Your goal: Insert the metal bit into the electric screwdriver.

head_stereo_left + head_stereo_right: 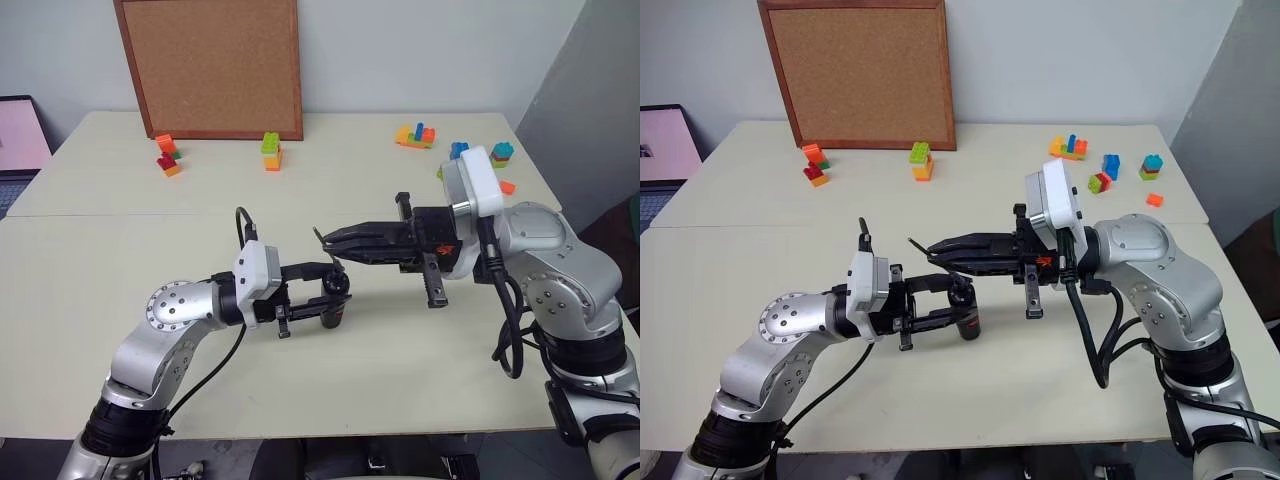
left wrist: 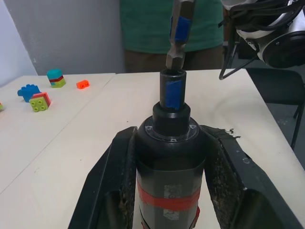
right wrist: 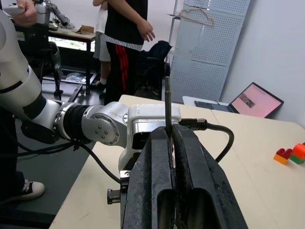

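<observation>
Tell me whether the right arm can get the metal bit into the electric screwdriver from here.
Probably yes. The right gripper holds the metal bit just at the mouth of the electric screwdriver, which the left gripper clamps; nothing lies between them.

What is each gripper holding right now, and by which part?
The left gripper clamps the electric screwdriver around its black body, near the red band. The right gripper pinches the metal bit by its middle between shut fingers.
</observation>
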Robot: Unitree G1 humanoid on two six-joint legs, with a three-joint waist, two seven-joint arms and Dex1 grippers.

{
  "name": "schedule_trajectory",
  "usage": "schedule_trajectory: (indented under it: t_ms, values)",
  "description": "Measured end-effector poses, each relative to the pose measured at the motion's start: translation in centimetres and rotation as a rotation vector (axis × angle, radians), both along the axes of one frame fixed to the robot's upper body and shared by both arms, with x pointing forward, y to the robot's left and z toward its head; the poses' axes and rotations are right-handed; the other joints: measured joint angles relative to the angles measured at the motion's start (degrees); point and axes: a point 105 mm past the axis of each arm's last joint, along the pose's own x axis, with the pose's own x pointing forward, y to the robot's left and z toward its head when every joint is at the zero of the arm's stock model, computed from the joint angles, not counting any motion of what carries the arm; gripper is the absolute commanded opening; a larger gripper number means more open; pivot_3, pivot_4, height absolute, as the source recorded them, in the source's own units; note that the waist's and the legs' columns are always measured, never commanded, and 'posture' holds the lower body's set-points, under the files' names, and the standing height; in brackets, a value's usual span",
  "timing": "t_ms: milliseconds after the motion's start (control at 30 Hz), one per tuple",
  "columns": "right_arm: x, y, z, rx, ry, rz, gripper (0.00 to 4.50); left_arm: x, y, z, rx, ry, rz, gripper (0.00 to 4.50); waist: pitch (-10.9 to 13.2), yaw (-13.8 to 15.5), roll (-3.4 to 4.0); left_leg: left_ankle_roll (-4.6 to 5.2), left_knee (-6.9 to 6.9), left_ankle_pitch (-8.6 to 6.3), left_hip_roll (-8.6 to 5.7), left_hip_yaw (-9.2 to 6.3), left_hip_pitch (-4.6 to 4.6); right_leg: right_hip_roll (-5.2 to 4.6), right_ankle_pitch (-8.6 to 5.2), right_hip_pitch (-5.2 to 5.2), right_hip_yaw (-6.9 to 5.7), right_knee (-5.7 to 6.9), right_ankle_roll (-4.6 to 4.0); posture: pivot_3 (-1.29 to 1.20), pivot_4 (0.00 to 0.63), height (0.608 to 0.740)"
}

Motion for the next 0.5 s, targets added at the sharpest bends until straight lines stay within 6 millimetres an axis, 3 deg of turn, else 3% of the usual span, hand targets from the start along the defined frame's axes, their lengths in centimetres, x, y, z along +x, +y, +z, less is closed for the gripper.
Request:
schedule_trajectory:
  t_ms: [500]
  values:
    - [0.9,-0.6,1.6,0.087,0.028,-0.038,0.00,0.1,0.2,0.2,0.011,0.016,0.002,1.64,0.0,0.0,0.00,0.00,-0.04,0.00,0.01,0.00,-0.01,0.00,-0.01,-0.01,0.00,-0.04,-0.02,0.00,0.150,0.740]
